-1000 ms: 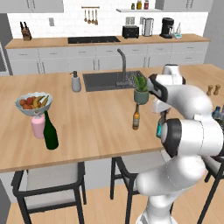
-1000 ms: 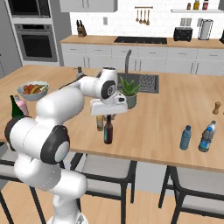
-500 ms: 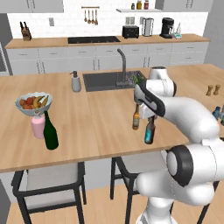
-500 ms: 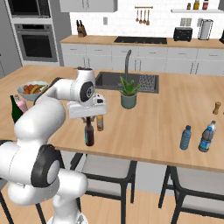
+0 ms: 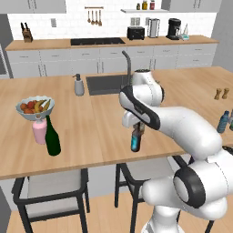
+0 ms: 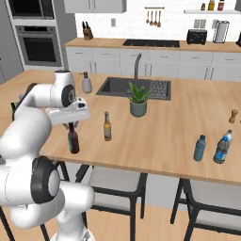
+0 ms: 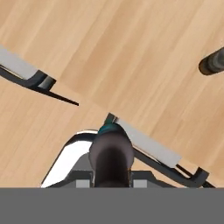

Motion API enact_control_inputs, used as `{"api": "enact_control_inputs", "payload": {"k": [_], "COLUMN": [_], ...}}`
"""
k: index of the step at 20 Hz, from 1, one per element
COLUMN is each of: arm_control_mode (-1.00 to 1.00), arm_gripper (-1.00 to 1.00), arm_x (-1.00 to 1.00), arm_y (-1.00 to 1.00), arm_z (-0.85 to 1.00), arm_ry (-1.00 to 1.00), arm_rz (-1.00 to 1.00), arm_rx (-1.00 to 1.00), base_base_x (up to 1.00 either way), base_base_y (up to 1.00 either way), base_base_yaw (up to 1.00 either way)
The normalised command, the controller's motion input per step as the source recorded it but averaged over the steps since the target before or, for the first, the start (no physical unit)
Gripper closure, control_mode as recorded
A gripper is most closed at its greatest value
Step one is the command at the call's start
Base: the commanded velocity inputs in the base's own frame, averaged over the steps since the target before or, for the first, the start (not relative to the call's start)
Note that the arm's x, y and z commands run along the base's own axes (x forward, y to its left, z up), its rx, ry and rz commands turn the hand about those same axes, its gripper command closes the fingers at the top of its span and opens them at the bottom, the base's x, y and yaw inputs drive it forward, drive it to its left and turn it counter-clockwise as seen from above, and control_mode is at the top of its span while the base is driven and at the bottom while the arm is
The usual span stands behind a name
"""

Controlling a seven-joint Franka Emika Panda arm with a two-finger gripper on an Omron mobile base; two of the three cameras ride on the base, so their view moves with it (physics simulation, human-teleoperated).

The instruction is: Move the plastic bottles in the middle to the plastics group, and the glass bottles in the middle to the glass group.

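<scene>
My gripper [image 5: 135, 129] [image 6: 72, 126] is shut on the neck of the dark glass bottle with a blue label [image 5: 135, 142] [image 6: 73, 141], held upright over the island's front strip. In the hand view the bottle's cap [image 7: 111, 151] sits between the fingers. The amber glass bottle [image 6: 107, 127] stands a short way to the right of it. The tall green wine bottle [image 5: 52, 139] stands far to the left. A teal plastic bottle [image 6: 200, 148] and a light-blue one [image 6: 221, 147] stand together at the far right.
A fruit bowl [image 5: 35, 108] and a pink bottle [image 5: 40, 132] sit beside the wine bottle. A potted plant [image 6: 138, 101], the sink [image 6: 117, 87] and a soap dispenser [image 5: 79, 85] lie behind. Wooden shakers [image 5: 220, 94] stand far right. Stools [image 5: 50, 189] stand under the counter edge.
The arm has swung left along the counter's front with the dark bottle in its grip, away from the amber bottle. The other bottles have not moved.
</scene>
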Motion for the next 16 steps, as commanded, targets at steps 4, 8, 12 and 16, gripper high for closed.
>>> {"api": "enact_control_inputs", "payload": {"k": [4, 8, 12, 16], "arm_control_mode": [-1.0, -1.0, -1.0, -1.0], "arm_gripper": [1.0, 1.0, 1.0, 1.0], "arm_x": [0.05, 0.12, 0.07, 0.08], "arm_y": [0.91, 0.93, 0.88, 0.96], "arm_z": [0.11, 0.08, 0.1, 0.09], "arm_ry": [0.0, 0.01, 0.0, -0.05], "arm_rz": [0.0, 0.02, 0.02, 0.0], "arm_rx": [0.0, 0.0, 0.0, 0.0], "base_base_x": [0.0, 0.0, 0.0, 0.0], "base_base_y": [0.0, 0.0, 0.0, 0.0], "base_base_yaw": [0.0, 0.0, 0.0, 0.0]}}
